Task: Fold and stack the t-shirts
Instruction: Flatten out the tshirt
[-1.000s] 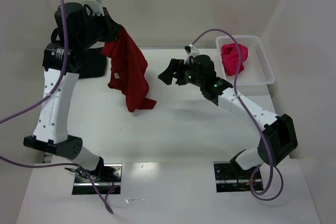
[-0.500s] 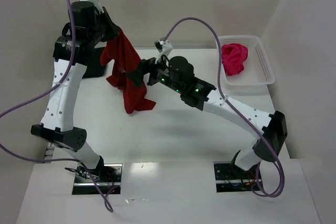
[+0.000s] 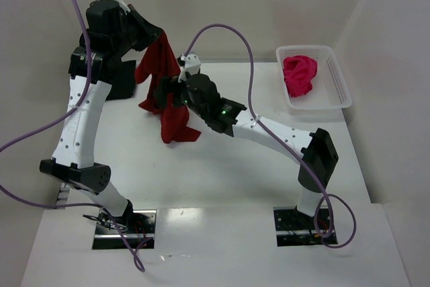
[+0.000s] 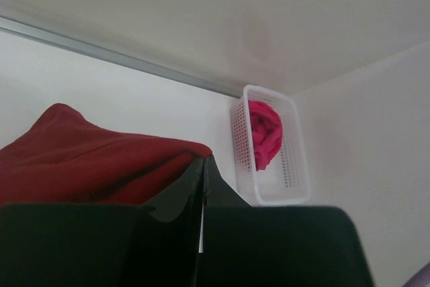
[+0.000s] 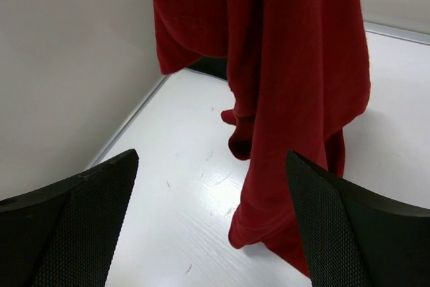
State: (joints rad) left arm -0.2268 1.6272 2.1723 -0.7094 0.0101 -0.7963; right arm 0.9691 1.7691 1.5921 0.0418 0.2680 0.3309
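The dark crimson t-shirt (image 3: 169, 92) hangs from my left gripper (image 3: 158, 35), which is shut on its top edge high above the back left of the table; its lower end touches the table. In the left wrist view the fingertips (image 4: 203, 160) are pressed together on the crimson cloth (image 4: 87, 159). My right gripper (image 3: 162, 92) is open right beside the hanging shirt, at mid height. In the right wrist view the shirt (image 5: 295, 65) hangs just ahead of the open gripper (image 5: 211, 159), nearer the right finger (image 5: 349, 226). The magenta-pink t-shirt (image 3: 299, 75) lies bunched in the basket. A black cloth (image 3: 124, 84) lies at the back left, mostly hidden by my left arm.
The white lattice basket (image 3: 340, 89) stands at the back right corner; it also shows in the left wrist view (image 4: 271, 196) with the magenta shirt (image 4: 264, 132) inside. White walls close the table at the back and both sides. The right arm stretches across the table's middle.
My right arm has swung left from near the basket to the hanging crimson shirt, its gripper open. My left gripper has held the shirt at about the same height.
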